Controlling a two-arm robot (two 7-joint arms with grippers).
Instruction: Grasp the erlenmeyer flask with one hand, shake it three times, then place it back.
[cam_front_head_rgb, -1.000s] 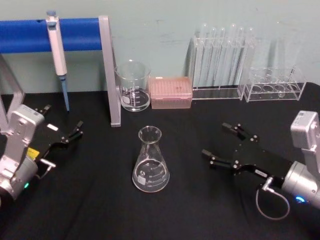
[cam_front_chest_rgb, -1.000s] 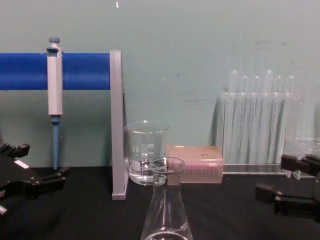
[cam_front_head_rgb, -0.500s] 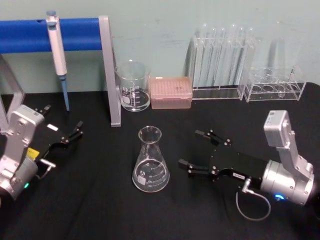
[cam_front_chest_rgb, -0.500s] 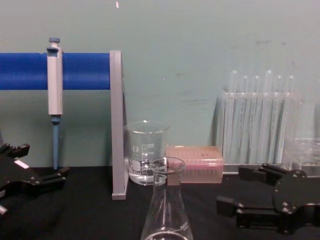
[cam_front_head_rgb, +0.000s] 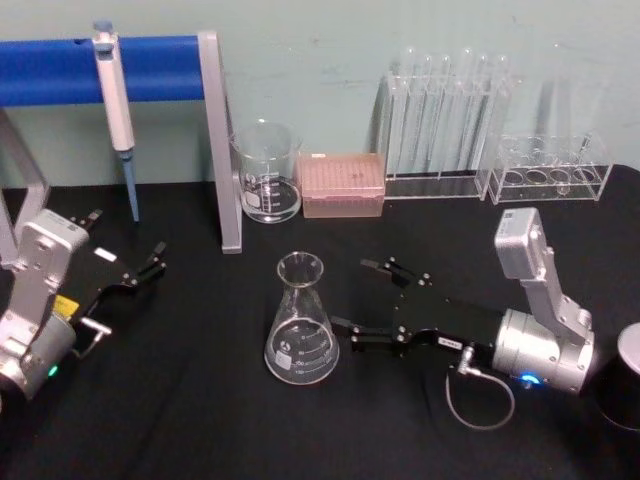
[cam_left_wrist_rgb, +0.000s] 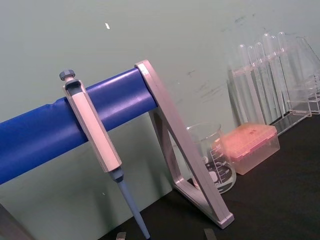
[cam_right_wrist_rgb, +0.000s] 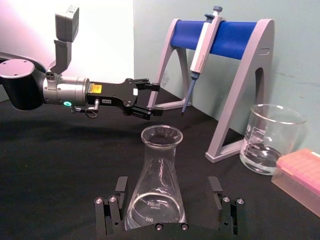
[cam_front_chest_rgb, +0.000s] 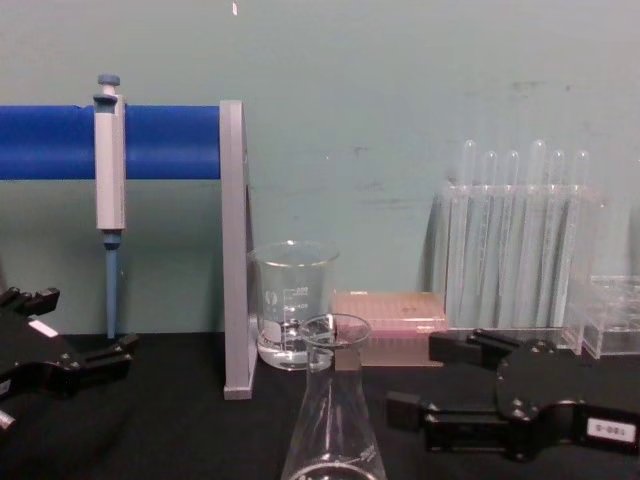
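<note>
Leftward across the desk (cam_front_head_rgb: 200, 430), the right gripper (cam_front_head_rgb: 352, 293) has been brought just beside the flask (cam_front_head_rgb: 300, 325), which stands upright mid-desk. The left gripper (cam_front_head_rgb: 122, 242) is parked far left. Both pairs of fingers (cam_front_head_rgb: 365, 330) are spread. Approach is in hand; a short advance, then closing, is judged needed.

Along the tabletop's (cam_front_head_rgb: 200, 420) far edge stand a blue stand (cam_front_head_rgb: 160, 65) holding a pipette (cam_front_head_rgb: 113, 85), a beaker (cam_front_head_rgb: 267, 172), a pink box (cam_front_head_rgb: 342, 184) and test tubes (cam_front_head_rgb: 447, 110).

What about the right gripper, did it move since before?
Yes. In the head view the right gripper has slid left toward the flask, which stayed put; its open jaws now sit just beside it.
</note>
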